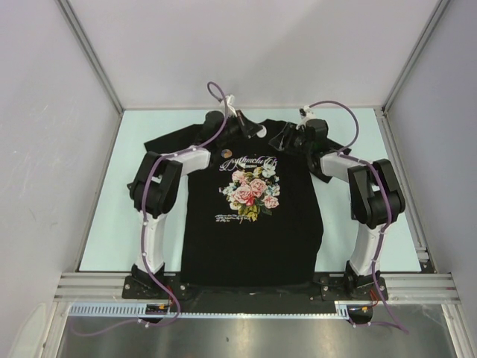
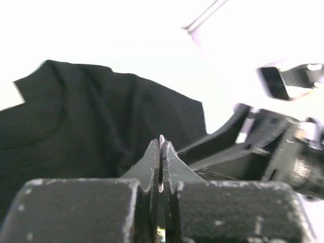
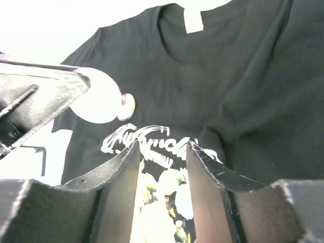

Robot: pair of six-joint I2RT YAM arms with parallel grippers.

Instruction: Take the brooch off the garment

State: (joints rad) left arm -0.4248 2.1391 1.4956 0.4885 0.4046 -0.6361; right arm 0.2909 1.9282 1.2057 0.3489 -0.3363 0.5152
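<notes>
The garment (image 1: 250,239), a black short-sleeved T-shirt, lies flat and face up on the pale bench (image 1: 108,224). Its collar points away from the arm bases and its hem lies near them. White cursive lettering (image 1: 250,159) runs across the chest above a pink-and-white rose bouquet print (image 1: 250,190).

The brooch (image 1: 225,154) is a small round piece. It sits on the chest just beside the start of the lettering, on the left arm's side and below the neckline. In the right wrist view it shows as a small shiny disc on the black cloth.

The left fingers (image 2: 153,159) hover over the collar area, clenched on a thin pale disc (image 2: 161,177). The left wrist camera sees this disc edge-on, and its rim pokes out just past the fingertips. In the right wrist view the same disc appears round and bright, close to the brooch. It is held up clear of the brooch and the cloth; what the disc is cannot be told.

The right fingers (image 3: 124,174) are released, with a clear gap between them through which the lettering and roses show. They hang over the shoulder area on the right arm's side, pointing toward the chest and grasping nothing. A white neck label (image 3: 192,20) shows inside the collar.
</notes>
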